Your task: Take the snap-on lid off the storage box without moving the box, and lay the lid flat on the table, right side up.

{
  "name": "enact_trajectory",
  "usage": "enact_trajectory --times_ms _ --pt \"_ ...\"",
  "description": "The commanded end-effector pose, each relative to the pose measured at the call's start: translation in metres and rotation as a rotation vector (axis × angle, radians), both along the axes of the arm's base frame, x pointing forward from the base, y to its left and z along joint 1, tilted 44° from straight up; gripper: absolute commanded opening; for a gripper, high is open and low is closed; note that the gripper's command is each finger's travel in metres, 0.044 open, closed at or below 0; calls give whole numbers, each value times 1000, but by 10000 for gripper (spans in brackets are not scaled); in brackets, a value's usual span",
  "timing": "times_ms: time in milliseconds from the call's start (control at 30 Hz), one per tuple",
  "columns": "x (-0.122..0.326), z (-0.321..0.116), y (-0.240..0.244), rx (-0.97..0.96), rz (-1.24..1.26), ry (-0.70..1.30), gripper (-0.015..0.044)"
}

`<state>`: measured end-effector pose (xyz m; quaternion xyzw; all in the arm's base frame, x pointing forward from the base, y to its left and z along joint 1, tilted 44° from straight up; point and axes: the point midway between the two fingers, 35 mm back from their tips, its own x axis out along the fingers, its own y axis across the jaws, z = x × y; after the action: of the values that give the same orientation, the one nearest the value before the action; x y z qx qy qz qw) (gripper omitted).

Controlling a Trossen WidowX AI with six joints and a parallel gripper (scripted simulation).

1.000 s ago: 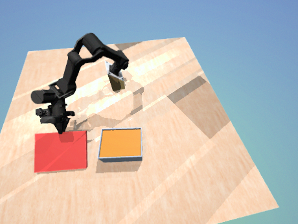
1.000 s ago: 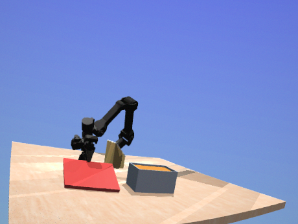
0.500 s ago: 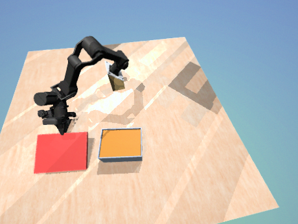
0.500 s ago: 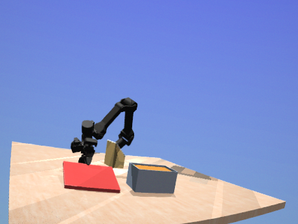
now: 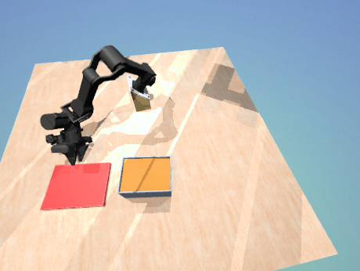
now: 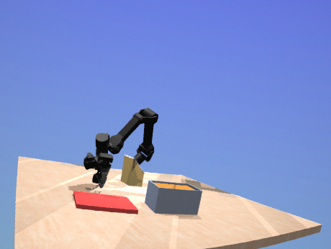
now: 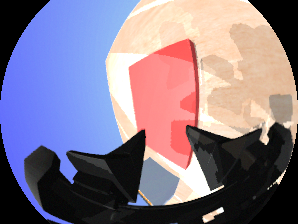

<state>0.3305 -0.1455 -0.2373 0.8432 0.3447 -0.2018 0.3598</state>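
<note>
The red lid (image 5: 76, 188) (image 6: 104, 202) (image 7: 160, 85) lies on the table left of the box, smooth face up. It looks flat or nearly so. The grey-blue storage box (image 5: 145, 194) (image 6: 176, 203) (image 7: 161, 179) stands upright and uncovered, its orange inside showing. A narrow gap separates the box from the lid. My gripper (image 5: 77, 163) (image 6: 101, 187) (image 7: 165, 131) is open, with nothing between its fingers. It is just above the lid's back edge, on the side toward the arm's base. The lid's underside is hidden.
The arm's base with its tan mounting block (image 5: 142, 102) (image 6: 132, 174) stands behind the box and lid. The arm arches from there to the left. The table's left edge is beyond the lid. Shadows cross the table.
</note>
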Motion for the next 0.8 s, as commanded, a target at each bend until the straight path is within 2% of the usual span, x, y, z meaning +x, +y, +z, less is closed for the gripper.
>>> enact_trajectory --times_ms 0,133,167,767 --pt "-3 0 0 -4 2 0 327" --pt "-11 1 0 -5 2 1 433" --pt "-13 2 0 -5 2 1 440" --pt "-50 6 -1 -6 2 4 440"
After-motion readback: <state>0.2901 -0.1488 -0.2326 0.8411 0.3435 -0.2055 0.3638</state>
